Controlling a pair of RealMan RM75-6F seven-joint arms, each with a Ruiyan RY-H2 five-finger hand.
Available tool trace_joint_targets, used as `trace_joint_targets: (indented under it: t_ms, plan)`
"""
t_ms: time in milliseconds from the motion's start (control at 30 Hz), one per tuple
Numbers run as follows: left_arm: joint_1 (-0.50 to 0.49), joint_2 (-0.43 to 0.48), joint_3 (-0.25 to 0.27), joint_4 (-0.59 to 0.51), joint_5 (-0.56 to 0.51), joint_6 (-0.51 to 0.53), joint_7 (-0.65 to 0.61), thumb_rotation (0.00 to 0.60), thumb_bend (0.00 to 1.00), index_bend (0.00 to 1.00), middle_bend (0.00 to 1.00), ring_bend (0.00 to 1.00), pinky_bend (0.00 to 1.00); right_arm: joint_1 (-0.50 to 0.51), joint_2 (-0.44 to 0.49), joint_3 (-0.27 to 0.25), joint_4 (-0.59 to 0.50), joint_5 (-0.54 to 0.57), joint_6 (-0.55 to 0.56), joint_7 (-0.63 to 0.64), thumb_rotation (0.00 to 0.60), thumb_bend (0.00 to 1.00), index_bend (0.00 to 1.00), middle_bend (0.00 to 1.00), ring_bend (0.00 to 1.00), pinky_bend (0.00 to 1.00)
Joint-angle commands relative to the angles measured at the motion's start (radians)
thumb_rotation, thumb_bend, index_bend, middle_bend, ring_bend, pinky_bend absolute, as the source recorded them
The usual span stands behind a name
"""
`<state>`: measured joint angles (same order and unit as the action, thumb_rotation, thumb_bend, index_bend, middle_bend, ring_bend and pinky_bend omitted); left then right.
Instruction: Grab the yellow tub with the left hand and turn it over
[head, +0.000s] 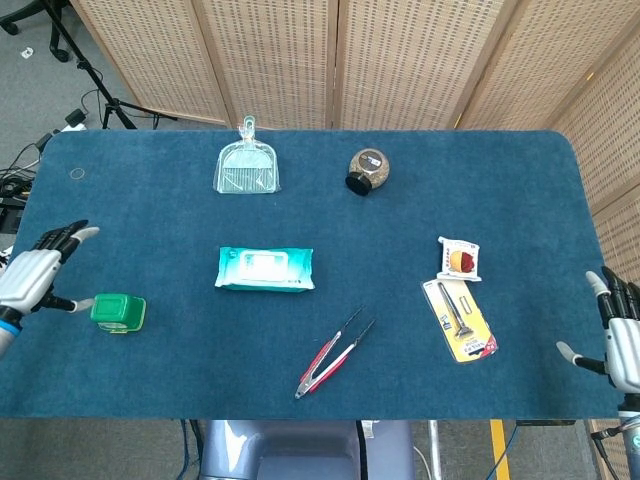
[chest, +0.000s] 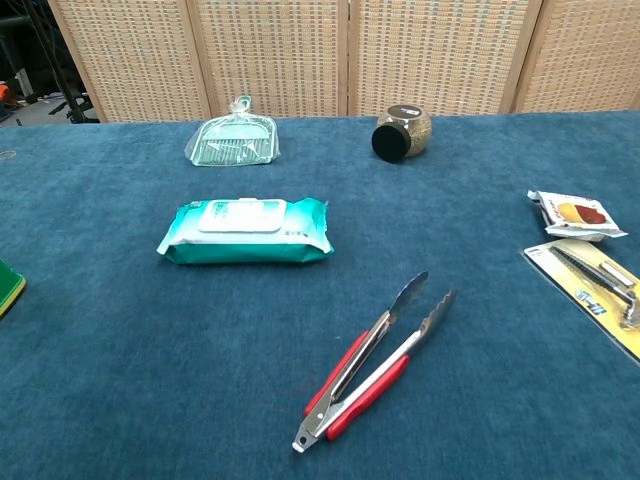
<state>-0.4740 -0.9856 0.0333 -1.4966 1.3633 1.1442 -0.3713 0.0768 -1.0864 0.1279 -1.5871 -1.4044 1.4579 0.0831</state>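
Observation:
The tub (head: 118, 313) lies on the blue table near the left edge, its green face up and a thin yellow rim showing along one side. In the chest view only a corner of the tub (chest: 8, 285) pokes in at the left border. My left hand (head: 35, 275) hovers just left of the tub with fingers spread, holding nothing and apart from it. My right hand (head: 620, 340) hangs off the table's right edge, fingers apart and empty. Neither hand shows in the chest view.
A teal wipes pack (head: 265, 268) lies right of the tub. Red-handled tongs (head: 333, 352) lie near the front edge. A clear dustpan (head: 247, 168) and a jar (head: 368, 170) sit at the back. A snack packet (head: 460, 258) and yellow carded tool (head: 460, 320) lie at right.

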Motion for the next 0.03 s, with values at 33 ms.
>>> trace_joint_targets:
  t_ms: [33]
  plan:
    - [0.147, -0.136, -0.051, -0.03, -0.063, 0.213, 0.205, 0.6, 0.01, 0.0, 0.0, 0.0, 0.0, 0.001, -0.003, -0.002, 0.002, -0.004, 0.002, -0.004, 0.6, 0.0, 0.0, 0.0, 0.0, 0.0]
